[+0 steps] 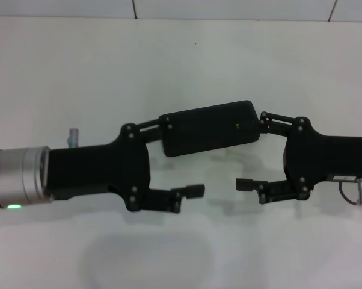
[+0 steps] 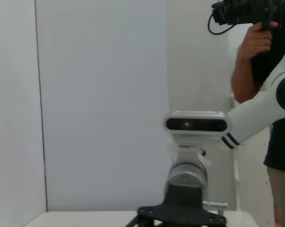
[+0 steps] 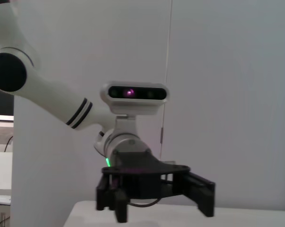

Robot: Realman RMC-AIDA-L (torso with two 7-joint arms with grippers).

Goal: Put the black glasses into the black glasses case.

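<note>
Across the middle of the white table (image 1: 181, 60), seen from the head view, two black grippers are extended toward each other from 9 o'clock and 3 o'clock. The left gripper (image 1: 184, 159) is carried on a horizontal arm with a silver wrist ring (image 1: 21, 176) lit by a green light, and its fingers are spread wide: one finger is reached out over the far-left corner of the black glasses case (image 1: 209, 127), the other is held well below it. The right gripper (image 1: 253, 150) is mirrored from 3 o'clock, its jaws likewise wide apart, with the upper finger held in the air over the case's right end and the lower finger pointed at the left gripper's lower fingertip, a gap being left between the two. The case is lying shut and flat at the table's centre, slightly tilted, a small dot being visible on its lid. The black glasses are not seen in any view. From the right wrist view, the left gripper (image 3: 154, 198) is shown with its fingers splayed beneath its wrist camera (image 3: 134, 98). From the left wrist view, a person (image 2: 270, 94) is seen standing at 3 o'clock behind the right arm.
</note>
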